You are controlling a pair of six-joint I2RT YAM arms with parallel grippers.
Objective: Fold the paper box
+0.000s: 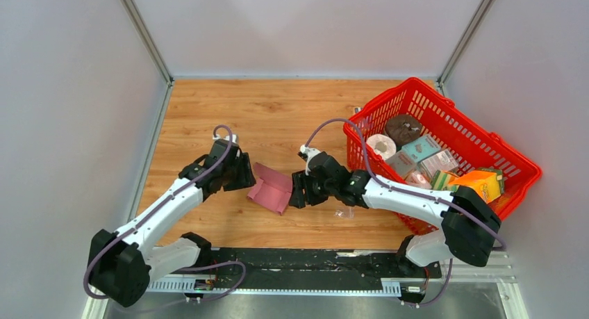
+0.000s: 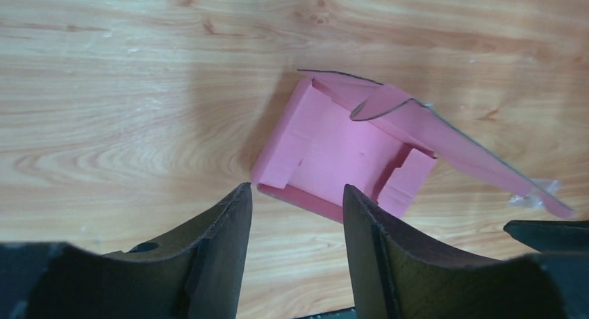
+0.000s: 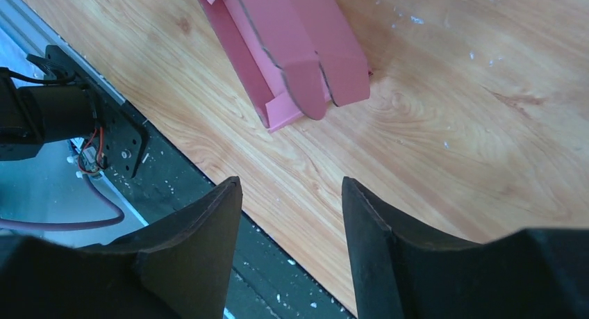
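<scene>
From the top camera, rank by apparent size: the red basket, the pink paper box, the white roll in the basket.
1. red basket, clearly largest
2. paper box
3. white roll, smallest

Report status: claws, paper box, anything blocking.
Left claw open, empty. Right claw open, empty. Pink paper box partly folded, lying between them, ungripped. Red basket off to right, not blocking.

The paper box [image 1: 272,188] is plain pink all over. The table [image 1: 278,117] is orangey-brown wood grain, and the basket [image 1: 444,114] is bright red mesh.
</scene>
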